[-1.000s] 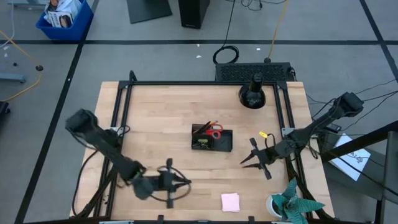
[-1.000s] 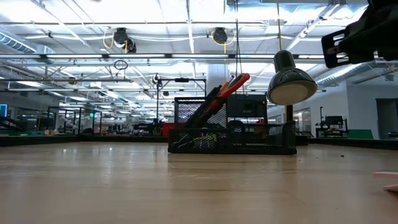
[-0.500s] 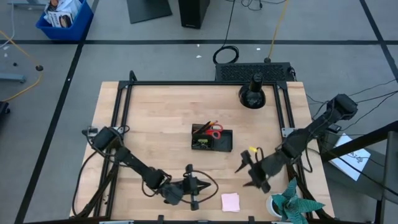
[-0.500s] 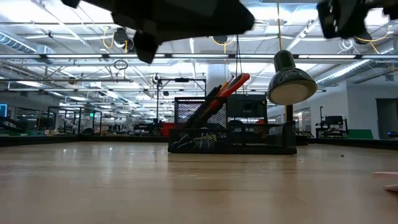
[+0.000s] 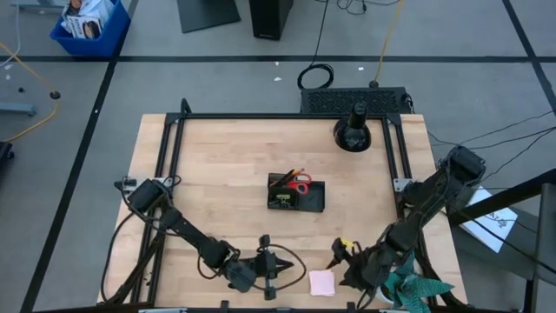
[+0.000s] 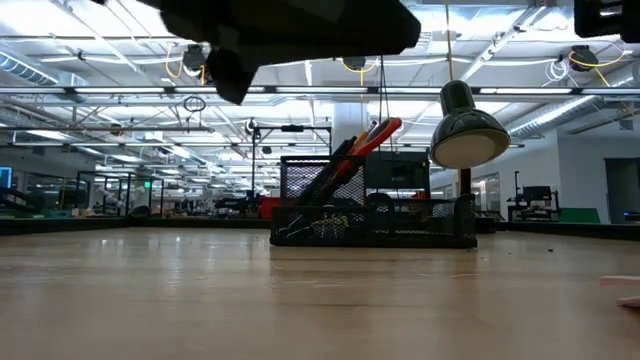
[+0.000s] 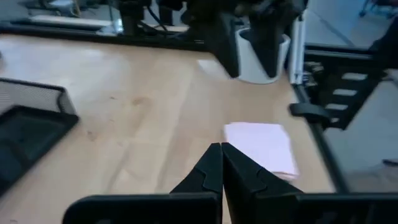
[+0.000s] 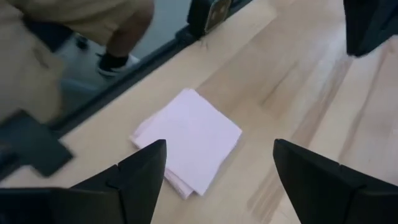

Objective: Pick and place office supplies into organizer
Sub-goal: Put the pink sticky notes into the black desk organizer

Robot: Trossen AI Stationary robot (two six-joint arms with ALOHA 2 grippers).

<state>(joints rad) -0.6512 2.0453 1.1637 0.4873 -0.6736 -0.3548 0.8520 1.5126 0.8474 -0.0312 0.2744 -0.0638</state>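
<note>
Table: a pale wooden top [image 5: 217, 165] in a black frame, carrying everything below.
Right arm: it reached along the table's right side toward the front edge.
Left arm: it stretched from the left side across the front of the table.
Lamp: a black domed lamp [image 5: 353, 132] stood near the back edge, right of centre.
Organizer: the black mesh tray [image 5: 296, 194] sat at mid-table, well apart from both grippers; red-handled scissors [image 5: 302, 185] and an orange pencil [image 5: 294, 174] stuck out of it.
Paper plant: a teal plant in a white cup [image 5: 407, 291] stood at the front right corner, just beside the right arm.
Right gripper: it [image 5: 341, 263] hovered over the front of the table with fingers spread wide and empty, the sticky pad lying between them in the right wrist view.
Left gripper: it [image 7: 221, 163] hung near the front edge, fingers pressed together on nothing, tips pointing toward the pad.
Sticky pad: the pink square pad [image 5: 322, 283] lay flat near the front edge, between the two grippers.
</note>
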